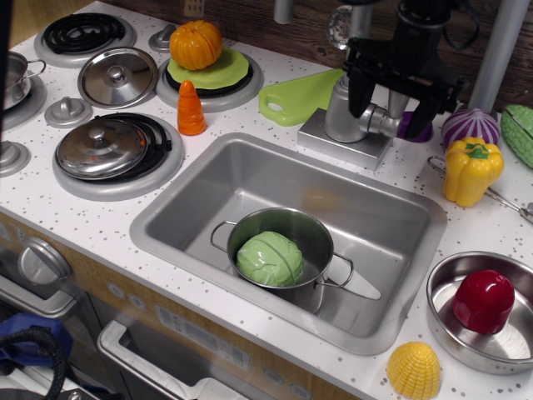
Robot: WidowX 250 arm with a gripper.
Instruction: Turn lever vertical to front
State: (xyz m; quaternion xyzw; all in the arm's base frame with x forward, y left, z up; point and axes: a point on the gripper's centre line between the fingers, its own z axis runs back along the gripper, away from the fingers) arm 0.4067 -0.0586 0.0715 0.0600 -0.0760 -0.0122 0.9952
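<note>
The grey tap (344, 108) stands on its square base behind the sink. Its silver-grey lever rises from the end of a short stub on the right of the round body. My black gripper (389, 102) hangs over the tap from above. It is open, with one finger (356, 86) in front of the right side of the tap body and the other (421, 112) right of the lever's tip. The lever stands between the fingers, and I cannot tell whether either finger touches it. The clear crystal knob (339, 25) shows behind the gripper.
The sink (391, 221) holds a pot with a green cabbage (269, 257). A green cutting board (297, 96) lies left of the tap. A purple piece (410, 127), a purple onion (469, 127) and a yellow pepper (471, 169) sit to its right. A grey post (503, 46) stands at the back right.
</note>
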